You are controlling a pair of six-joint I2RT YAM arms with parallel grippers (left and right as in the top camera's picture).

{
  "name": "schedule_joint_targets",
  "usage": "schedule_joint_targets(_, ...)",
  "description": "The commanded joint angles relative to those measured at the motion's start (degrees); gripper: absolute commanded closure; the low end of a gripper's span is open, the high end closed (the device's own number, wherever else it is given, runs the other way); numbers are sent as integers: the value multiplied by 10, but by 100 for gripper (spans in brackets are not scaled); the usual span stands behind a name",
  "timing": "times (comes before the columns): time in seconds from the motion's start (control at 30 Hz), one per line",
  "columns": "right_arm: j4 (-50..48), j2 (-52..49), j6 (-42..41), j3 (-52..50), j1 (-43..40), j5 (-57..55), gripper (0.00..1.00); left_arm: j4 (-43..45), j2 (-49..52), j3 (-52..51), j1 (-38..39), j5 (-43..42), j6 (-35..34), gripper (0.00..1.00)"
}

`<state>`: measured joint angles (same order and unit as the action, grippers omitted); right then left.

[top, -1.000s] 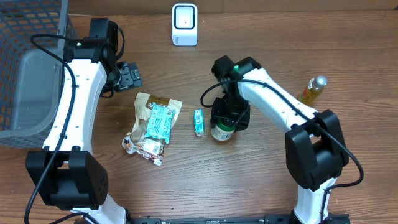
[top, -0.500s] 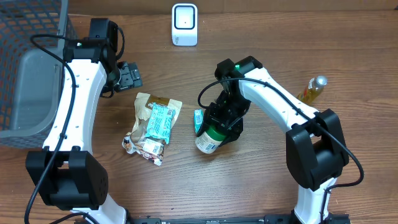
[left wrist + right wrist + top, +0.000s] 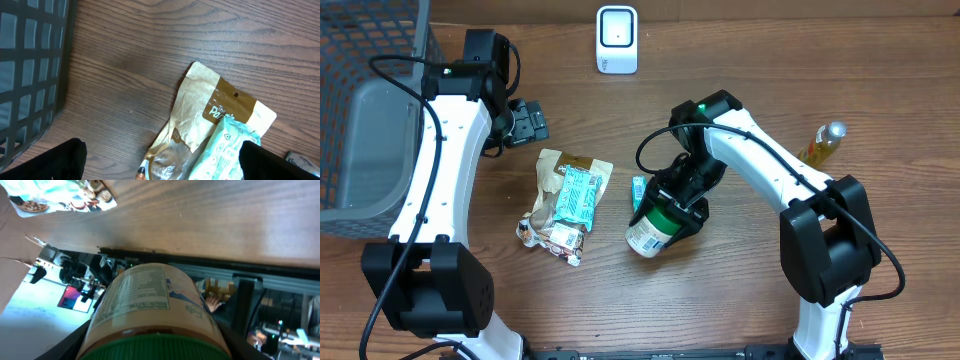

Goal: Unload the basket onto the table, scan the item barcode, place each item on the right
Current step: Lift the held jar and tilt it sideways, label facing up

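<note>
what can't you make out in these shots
- Jar barcode: the right wrist view shows only blurred label print; overhead, the right gripper covers part of the jar.
- Green packet: overhead, partly behind the right gripper; its print is too small to read.
- Left gripper: left wrist view, only its tips show at the bottom edge.
- Bottle: overhead, base behind the right arm.

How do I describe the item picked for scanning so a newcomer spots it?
On the wooden table, look right of the crumpled snack bags. There the right gripper holds a jar on a slant. Unlike the bags and the small green packet beside it, it is round, with a green lid and pale label.
</note>
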<state>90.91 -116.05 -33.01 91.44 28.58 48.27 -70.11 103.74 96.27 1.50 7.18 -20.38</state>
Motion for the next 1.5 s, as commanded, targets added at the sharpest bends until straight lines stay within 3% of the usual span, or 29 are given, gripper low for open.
schedule_joint_targets(0.0,12,2,1,15,-1,52,79,0,0,9,4,7,7,0)
schedule_joint_targets(1.47,24,2,1,15,-2,89,79,1,1,9,4,7,7,0)
